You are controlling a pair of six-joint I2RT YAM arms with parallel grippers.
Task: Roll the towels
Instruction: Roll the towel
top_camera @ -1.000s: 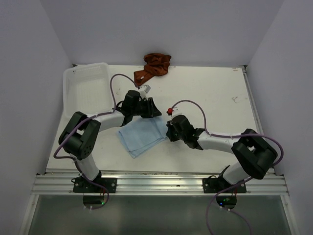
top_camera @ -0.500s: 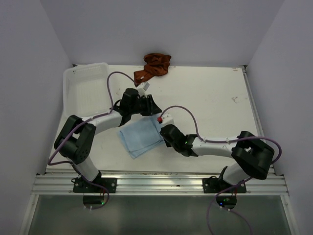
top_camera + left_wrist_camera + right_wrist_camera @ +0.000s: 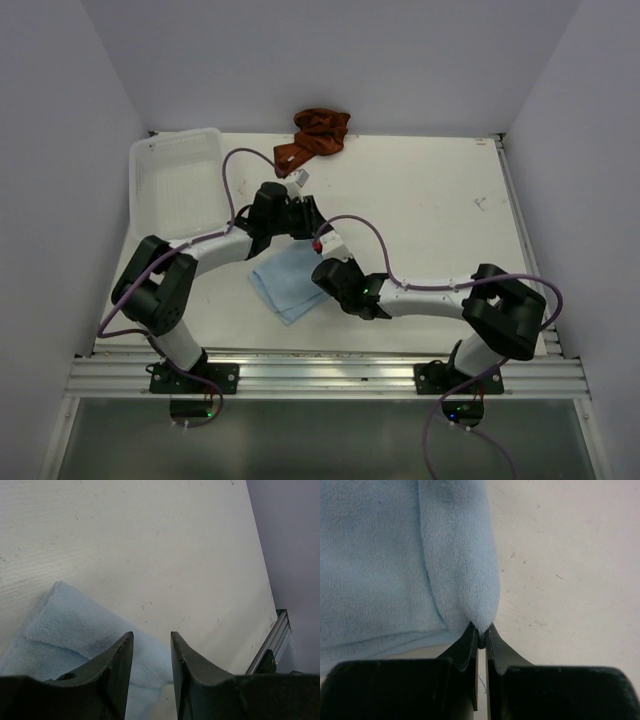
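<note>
Blue towel is down on the table, towards the near edge and a bit left of centre, sitting right between my two arms. On the right wrist view I've got its edge: a folded lip of the cloth runs up into my right gripper, and the two fingers are pressed together on the tip of that fold, with the rest of the towel spread flat to the left and bare table to the right. From above, that right gripper sits on the towel's right side. My left gripper is over the towel's far corner; on its wrist view the fingers stand a little apart with nothing between them, and through the gap I see layered blue cloth and table. Whether the tips touch the cloth, I cannot tell. Further out, a rust towel lies crumpled at the far edge, well apart, and a white bin sits at the far left corner.
</note>
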